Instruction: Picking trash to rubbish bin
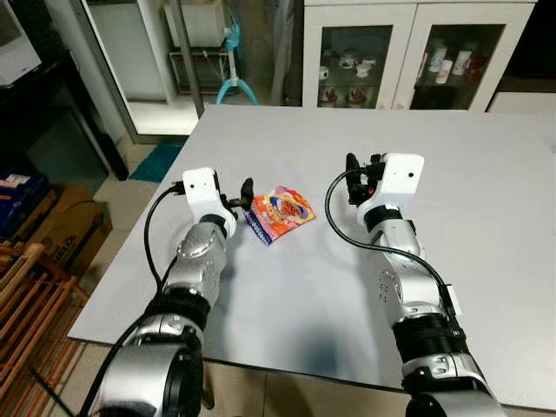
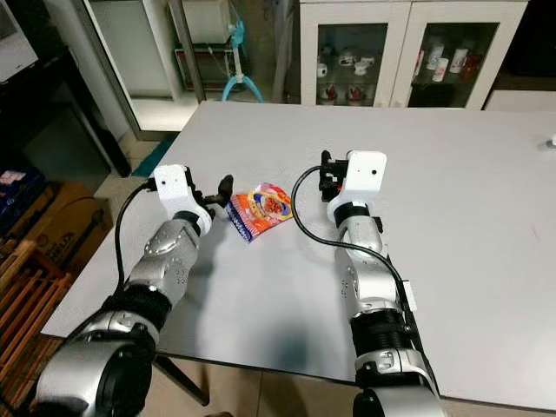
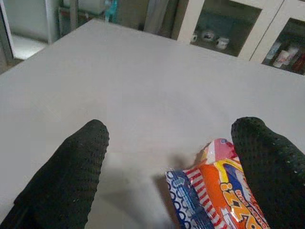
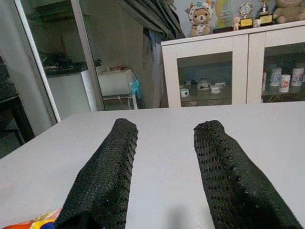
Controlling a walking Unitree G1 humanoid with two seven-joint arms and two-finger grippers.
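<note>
We are reaching for the snack packet [image 1: 280,213] at twelve o'clock on the table [image 1: 486,174]; our left gripper [image 1: 241,196], fingers spread, must close around it. Our right gripper [image 1: 354,178], fingers apart, waits at two o'clock.

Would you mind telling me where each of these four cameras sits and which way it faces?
Left eye view: on the head, looking down at the grey table; both silver arms show.
Right eye view: same head, same scene.
Left wrist view: along the open left gripper at the snack packet.
Right wrist view: along the open right gripper across the table toward the glass cabinet.
Shared: packet and table appear in the eye and left wrist views.
</note>
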